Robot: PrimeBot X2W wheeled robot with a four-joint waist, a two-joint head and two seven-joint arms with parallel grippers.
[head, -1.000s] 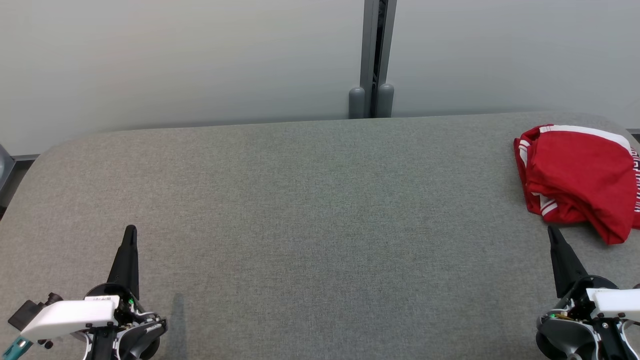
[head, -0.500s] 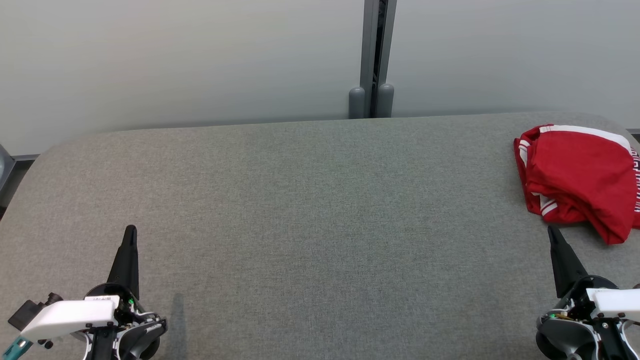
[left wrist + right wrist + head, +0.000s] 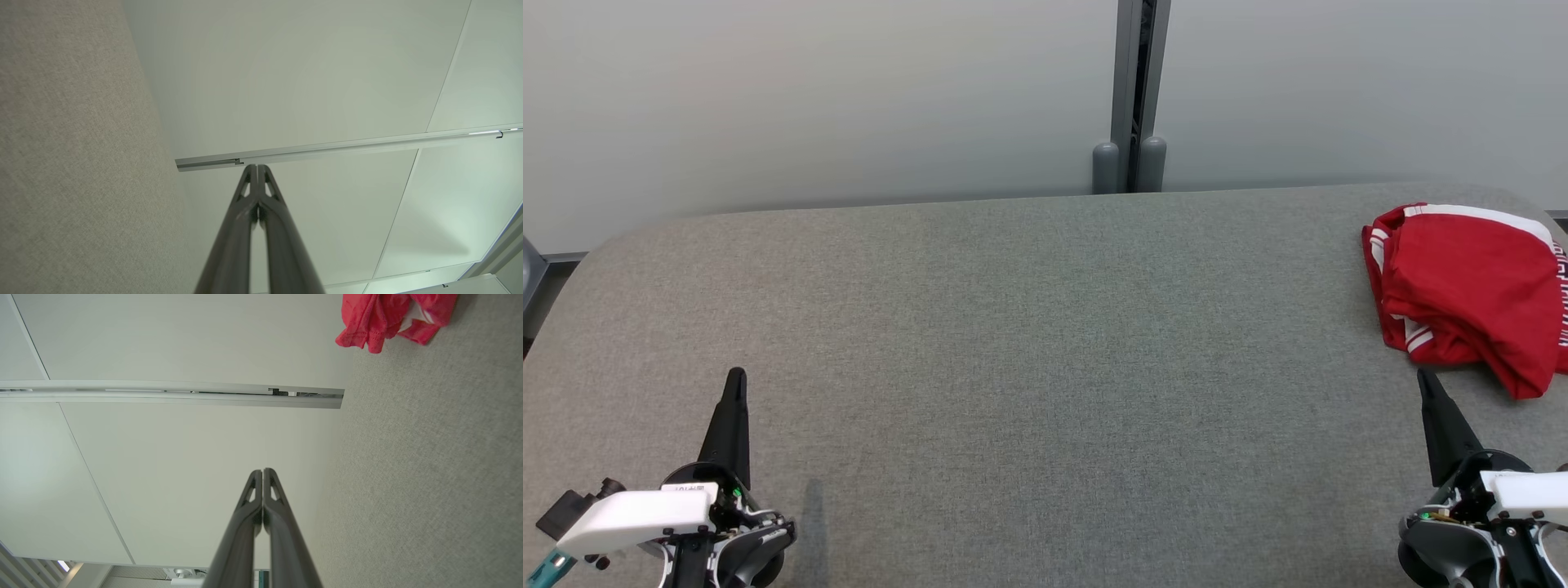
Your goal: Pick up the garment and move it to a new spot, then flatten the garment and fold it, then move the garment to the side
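Head view: grey tabletop (image 3: 1045, 367), garment (image 3: 1462, 286), pale wall (image 3: 809, 98)

The garment (image 3: 1462, 286) is red with white striped trim and white lettering along one edge. It lies loosely bunched and creased in a low heap at the far right end of the grey worktop (image 3: 1045, 367).

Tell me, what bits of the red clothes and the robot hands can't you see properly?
- Red garment, head view: its right side runs off the picture's right edge, so the white lettering there can't be read.
- Same garment, right wrist view: the top edge cuts off all but one corner.
- Its type: bunched folds hide the shape.
- Left gripper and right gripper, head view: the bottom edge cuts off their arms.
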